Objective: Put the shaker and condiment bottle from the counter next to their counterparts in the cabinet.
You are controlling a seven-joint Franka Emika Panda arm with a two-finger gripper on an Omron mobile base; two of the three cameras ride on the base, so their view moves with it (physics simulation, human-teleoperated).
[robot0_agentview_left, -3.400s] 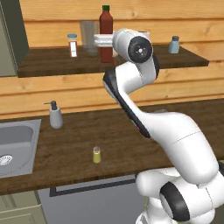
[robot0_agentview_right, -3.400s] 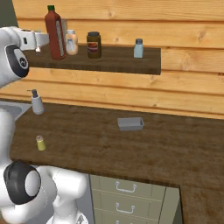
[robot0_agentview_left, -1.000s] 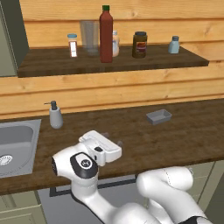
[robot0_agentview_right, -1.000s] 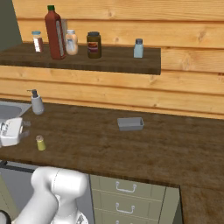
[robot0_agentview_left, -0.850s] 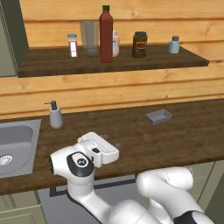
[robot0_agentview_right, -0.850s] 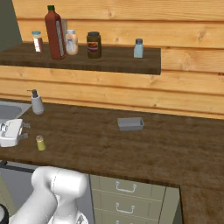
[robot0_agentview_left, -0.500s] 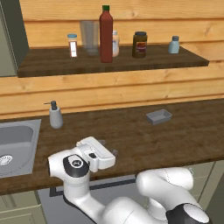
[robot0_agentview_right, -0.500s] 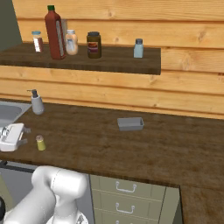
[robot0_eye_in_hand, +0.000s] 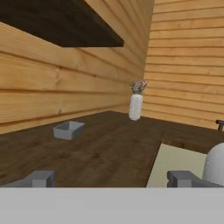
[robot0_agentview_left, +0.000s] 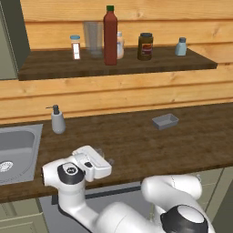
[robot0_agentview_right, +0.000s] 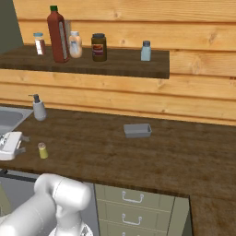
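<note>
The red condiment bottle (robot0_agentview_left: 109,35) already stands on the cabinet (robot0_agentview_left: 113,63) shelf at the upper middle of the left base view, beside the cream bottle (robot0_agentview_right: 75,44). So the shaker seems to be the step in hand. The shaker (robot0_agentview_right: 42,150) stands on the worktop (robot0_agentview_right: 152,152) at the lower left of the right base view. The claw (robot0_agentview_right: 19,144) is just beside it, low over the worktop, with its jaws wide open and holding nothing.

The next move probably calls for bringing the open jaws around the shaker and closing them. It then has to go beside the pale blue shaker (robot0_agentview_left: 181,47).

In the left base view the arm covers the shaker. In the hand view the finger tips (robot0_eye_in_hand: 41,178) show near the bottom.
</note>
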